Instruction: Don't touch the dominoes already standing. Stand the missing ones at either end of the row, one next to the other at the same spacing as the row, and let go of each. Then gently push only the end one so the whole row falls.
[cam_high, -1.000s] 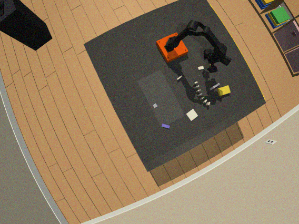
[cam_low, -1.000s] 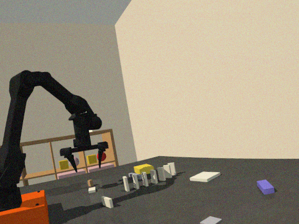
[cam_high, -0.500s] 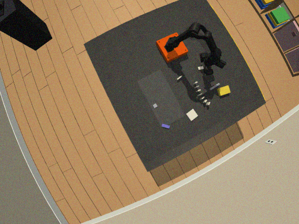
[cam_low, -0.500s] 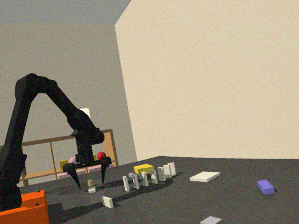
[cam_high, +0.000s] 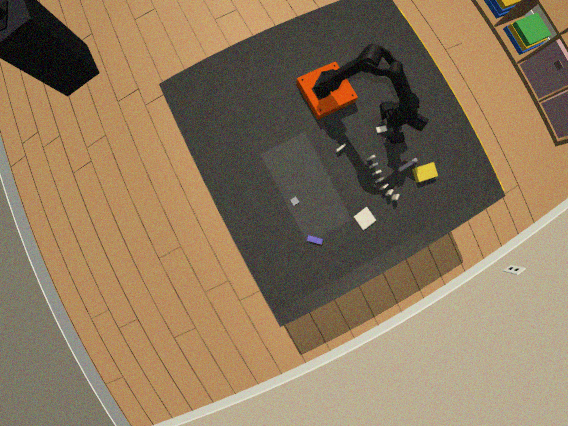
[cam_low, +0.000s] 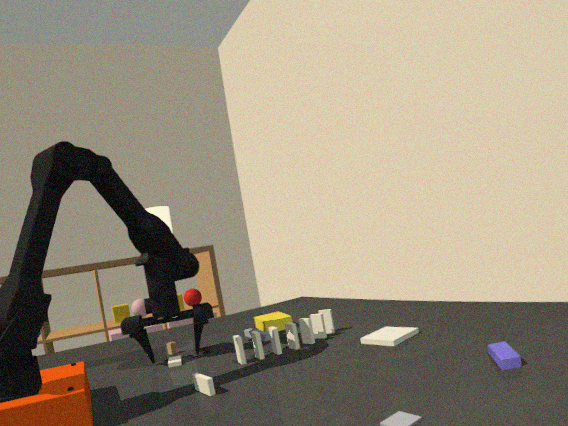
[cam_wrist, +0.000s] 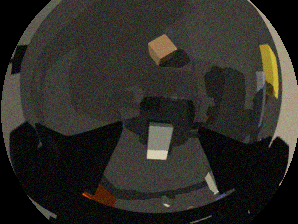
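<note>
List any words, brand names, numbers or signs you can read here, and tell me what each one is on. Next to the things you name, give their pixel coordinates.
None: no word, label, brand, number or sign can be read in any view.
The small white upright blocks (cam_high: 377, 171) (cam_low: 275, 341), the yellow box (cam_high: 425, 172) (cam_low: 272, 320) (cam_wrist: 270, 70) and the orange base (cam_high: 306, 82) (cam_low: 60, 405) show no readable lettering; any tiny marks would be too blurred to read.

The top view looks steeply down from high above the dark mat; the exterior view looks low across it from nearby; the wrist view faces down close between the fingers; top and exterior share the domino row
</note>
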